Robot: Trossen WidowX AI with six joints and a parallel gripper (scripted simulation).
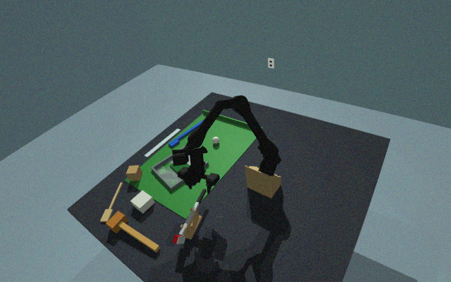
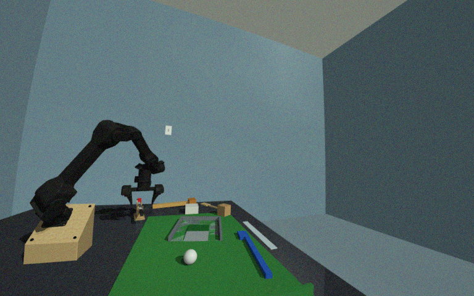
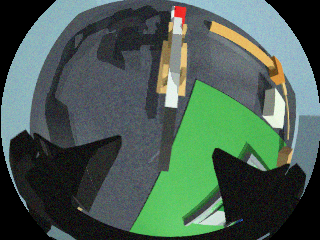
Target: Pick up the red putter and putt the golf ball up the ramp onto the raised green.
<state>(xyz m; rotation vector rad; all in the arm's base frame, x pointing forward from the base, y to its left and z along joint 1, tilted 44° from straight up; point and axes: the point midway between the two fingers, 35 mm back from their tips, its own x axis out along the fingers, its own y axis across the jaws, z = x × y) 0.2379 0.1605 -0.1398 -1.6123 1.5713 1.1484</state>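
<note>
The red putter (image 1: 189,218) (image 2: 139,200) (image 3: 175,50) rests tilted on a small wooden stand (image 1: 197,228) (image 2: 139,217), its red-and-white head at the far end from the arm and its dark handle toward the gripper. My gripper (image 1: 199,190) (image 2: 142,203) (image 3: 168,148) is wide open and empty, pointing down above the handle end. In the wrist view the handle lies between the fingers' lines, not gripped. The white golf ball (image 1: 215,140) (image 2: 190,256) sits on the green mat (image 1: 232,133) (image 2: 150,275). The light grey ramp (image 2: 196,236) leads to the raised green (image 2: 198,227) inside grey walls, partly hidden by the gripper in the top view.
A blue putter-like stick (image 1: 188,133) (image 2: 257,256) and a white strip (image 1: 162,143) (image 2: 259,235) lie beyond the ball. A white block (image 1: 142,201) (image 2: 191,209), a wooden cube (image 1: 133,173) (image 2: 224,209), a large mallet (image 1: 138,235) and a small mallet (image 1: 114,199) lie past the mat.
</note>
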